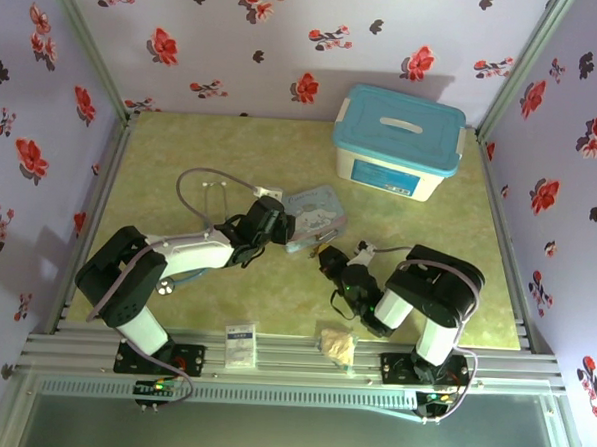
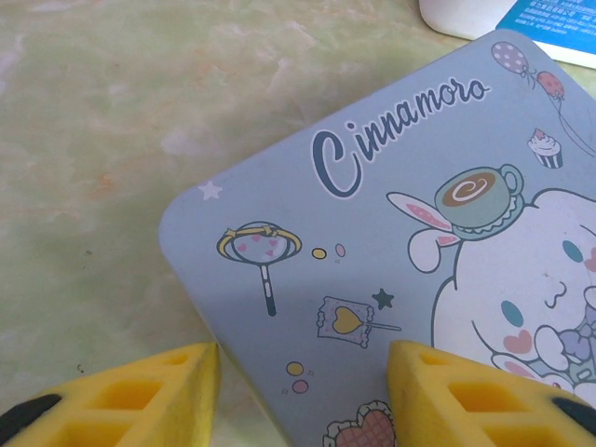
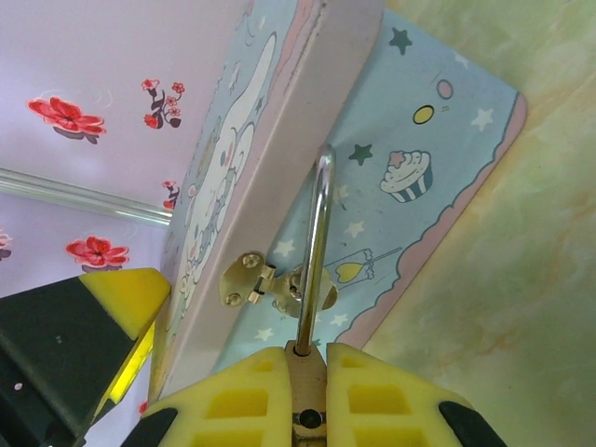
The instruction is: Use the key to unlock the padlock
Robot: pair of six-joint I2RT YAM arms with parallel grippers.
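Note:
The brass padlock (image 3: 307, 386) hangs at the front of the pastel cartoon tin (image 3: 410, 121). Its silver shackle (image 3: 318, 233) runs up through the tin's small brass hasp (image 3: 247, 277). My right gripper (image 3: 307, 358) is shut on the padlock's body, one yellow finger on each side. In the top view that right gripper (image 1: 327, 257) sits just in front of the tin (image 1: 317, 206). My left gripper (image 2: 303, 358) stands open over the near corner of the tin's lid (image 2: 372, 233), one finger (image 2: 177, 391) beside the edge, the other over the lid. The key is out of view.
A white box with a blue lid (image 1: 398, 139) stands at the back right. A tan lumpy wad (image 1: 337, 344) and a white card (image 1: 240, 346) lie on the front rail. Flowered walls close in the green table (image 1: 182, 157) on three sides.

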